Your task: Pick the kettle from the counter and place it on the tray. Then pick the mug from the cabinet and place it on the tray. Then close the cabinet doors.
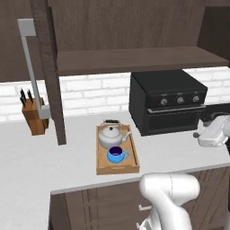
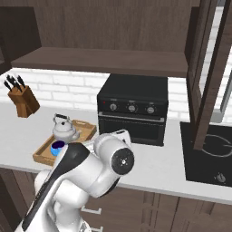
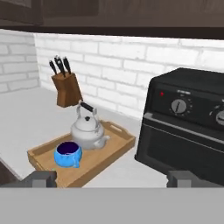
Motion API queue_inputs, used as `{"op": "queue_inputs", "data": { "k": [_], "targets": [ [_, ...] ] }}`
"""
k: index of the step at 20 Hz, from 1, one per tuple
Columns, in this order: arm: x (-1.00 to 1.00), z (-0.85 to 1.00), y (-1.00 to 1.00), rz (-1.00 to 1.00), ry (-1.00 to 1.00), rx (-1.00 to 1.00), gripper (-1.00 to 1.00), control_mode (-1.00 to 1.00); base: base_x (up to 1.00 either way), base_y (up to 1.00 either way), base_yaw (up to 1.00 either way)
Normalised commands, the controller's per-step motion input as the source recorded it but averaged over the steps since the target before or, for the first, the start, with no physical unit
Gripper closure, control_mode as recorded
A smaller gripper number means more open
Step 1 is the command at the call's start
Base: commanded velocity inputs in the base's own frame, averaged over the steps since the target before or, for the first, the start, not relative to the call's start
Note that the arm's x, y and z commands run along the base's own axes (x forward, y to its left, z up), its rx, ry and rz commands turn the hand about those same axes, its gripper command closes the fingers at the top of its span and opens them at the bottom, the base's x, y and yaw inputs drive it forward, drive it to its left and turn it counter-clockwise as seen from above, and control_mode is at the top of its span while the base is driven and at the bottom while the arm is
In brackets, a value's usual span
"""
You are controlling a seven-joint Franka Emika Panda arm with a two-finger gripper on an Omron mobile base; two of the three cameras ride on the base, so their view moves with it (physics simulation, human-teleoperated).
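Behind my worktop runs a white brick wall (image 1: 90, 96), evenly lit. A black toaster oven (image 1: 167, 101) with three knobs stands against it. To my left a wooden knife block (image 1: 35, 114) holds dark-handled knives. To my right a black cooktop (image 2: 208, 156) lies flush in the surface.

A black toaster oven (image 1: 167, 101) and a knife block (image 1: 34, 114) stand against the white brick wall (image 1: 90, 96).
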Motion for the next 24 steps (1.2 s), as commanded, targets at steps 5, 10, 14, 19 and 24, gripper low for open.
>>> {"op": "queue_inputs", "data": {
  "k": [5, 10, 14, 19, 24],
  "targets": [
    [-0.08, 0.49, -0.58, 0.00, -0.24, 0.15, -1.00, -1.00, 0.00, 0.00, 0.00],
    [-0.02, 0.47, -0.52, 0.00, -0.22, 0.14, -1.00, -1.00, 0.00, 0.00, 0.00],
    [-0.13, 0.02, -0.69, -0.01, -0.07, 0.07, -1.00, -1.00, 0.00, 0.00, 0.00],
    [-0.27, -0.22, -0.63, 0.00, -0.04, -0.01, -1.00, -1.00, 0.00, 0.00, 0.00],
    [-0.42, -0.02, -0.57, 0.00, -0.14, 0.00, -1.00, -1.00, 0.00, 0.00, 0.00]
  ]
}}
